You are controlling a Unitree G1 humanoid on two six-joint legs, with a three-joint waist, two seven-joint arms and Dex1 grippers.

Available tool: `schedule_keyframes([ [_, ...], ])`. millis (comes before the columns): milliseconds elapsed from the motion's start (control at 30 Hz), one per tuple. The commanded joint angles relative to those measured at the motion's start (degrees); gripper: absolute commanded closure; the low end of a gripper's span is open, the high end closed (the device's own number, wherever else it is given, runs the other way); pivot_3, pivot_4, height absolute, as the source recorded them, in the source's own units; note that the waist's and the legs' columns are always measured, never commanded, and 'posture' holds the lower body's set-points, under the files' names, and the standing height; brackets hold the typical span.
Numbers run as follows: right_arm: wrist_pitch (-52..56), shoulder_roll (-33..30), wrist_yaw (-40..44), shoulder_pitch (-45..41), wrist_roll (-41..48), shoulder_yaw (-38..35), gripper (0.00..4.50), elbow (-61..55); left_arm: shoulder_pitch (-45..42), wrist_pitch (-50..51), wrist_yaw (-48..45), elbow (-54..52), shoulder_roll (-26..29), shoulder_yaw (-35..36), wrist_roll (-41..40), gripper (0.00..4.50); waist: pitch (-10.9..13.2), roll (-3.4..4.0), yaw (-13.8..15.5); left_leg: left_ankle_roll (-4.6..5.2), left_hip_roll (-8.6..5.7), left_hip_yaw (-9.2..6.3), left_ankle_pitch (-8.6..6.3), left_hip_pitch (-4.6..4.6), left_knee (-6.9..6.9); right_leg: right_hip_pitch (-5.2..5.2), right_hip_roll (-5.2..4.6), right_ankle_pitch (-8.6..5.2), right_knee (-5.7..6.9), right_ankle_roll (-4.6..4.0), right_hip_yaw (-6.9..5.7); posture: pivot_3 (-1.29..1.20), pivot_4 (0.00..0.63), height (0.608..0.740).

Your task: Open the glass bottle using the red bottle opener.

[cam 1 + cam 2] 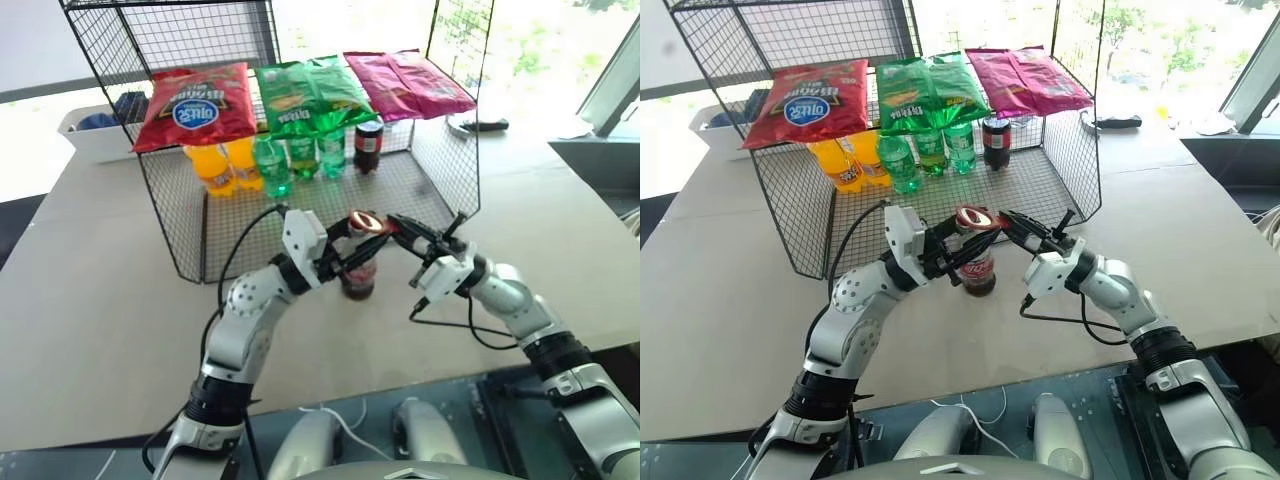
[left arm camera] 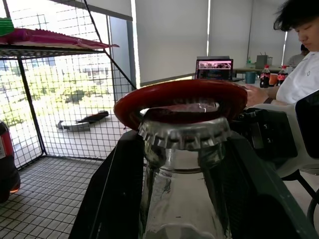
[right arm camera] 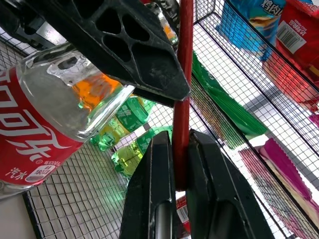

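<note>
My left gripper (image 1: 952,250) is clamped on the glass bottle (image 1: 978,268), which stands on the table (image 1: 730,300) just in front of the wire rack (image 1: 1060,170). My right gripper (image 3: 180,149) pinches the thin handle of the red bottle opener (image 2: 179,97); its ring sits over the crown cap (image 2: 185,133), which is not off yet. I judge the glass rigid, smooth, slippery and breakable, so holding it at the neck is right. The opener looks stiff and light, best held far back on the handle for leverage. Behind, on the rack floor, stand soda bottles (image 1: 930,150).
</note>
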Motion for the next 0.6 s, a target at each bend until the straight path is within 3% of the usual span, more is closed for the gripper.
schedule_keyframes([
  [33,1.0,2.0,2.2,1.7,-5.1,5.8,4.5,5.7,-0.4,0.6,0.5,1.6,0.1,-0.4,1.3,2.94,0.0,0.03,0.0,0.0,0.02,0.02,0.0,0.01,0.0,0.01,0.02,-0.04,0.0,0.05,0.01,0.0,0.15,0.734],
  [267,-1.0,4.0,1.8,-0.1,-6.7,6.4,4.5,8.3,-0.6,0.6,0.3,1.9,-0.2,-0.5,1.6,2.94,-0.1,0.1,-0.2,0.02,0.23,0.13,-0.01,0.28,0.01,0.23,0.18,-0.25,0.01,0.0,0.1,0.0,0.15,0.734],
  [467,-5.8,-2.0,-6.1,-6.6,-17.4,4.7,4.5,9.8,-0.7,0.3,0.4,2.3,-0.4,-0.5,1.9,2.94,-0.1,0.12,-0.2,0.02,0.27,0.18,-0.01,0.29,0.01,0.24,0.24,-0.25,0.0,0.0,0.15,0.0,0.15,0.734],
  [600,-6.7,-4.4,-8.6,-10.3,-18.4,4.2,4.5,11.7,-0.6,-0.1,0.4,2.5,-0.5,-0.6,2.0,2.94,-0.1,0.11,-0.2,0.02,0.28,0.16,-0.01,0.25,-0.02,0.22,0.25,-0.26,-0.03,-0.01,0.15,0.0,0.15,0.734],
])
